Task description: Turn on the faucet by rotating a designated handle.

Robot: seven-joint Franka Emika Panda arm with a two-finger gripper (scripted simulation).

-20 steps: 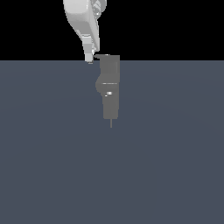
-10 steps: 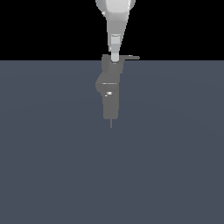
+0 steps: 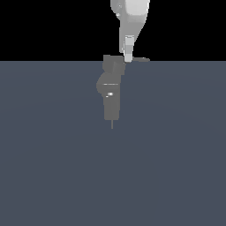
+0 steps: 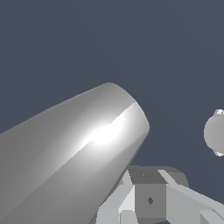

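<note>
Touching handle (image 3: 140, 59), gripper (image 3: 128, 57) beside faucet (image 3: 111, 90)

A flat slate-blue floor (image 3: 176, 154) spreads beneath a black backdrop (image 3: 44, 26).

A flat, dark slate-blue floor (image 3: 53, 167) fills the lower three-quarters of the exterior view, with the grey faucet (image 3: 110, 88) standing at its upper centre.
</note>
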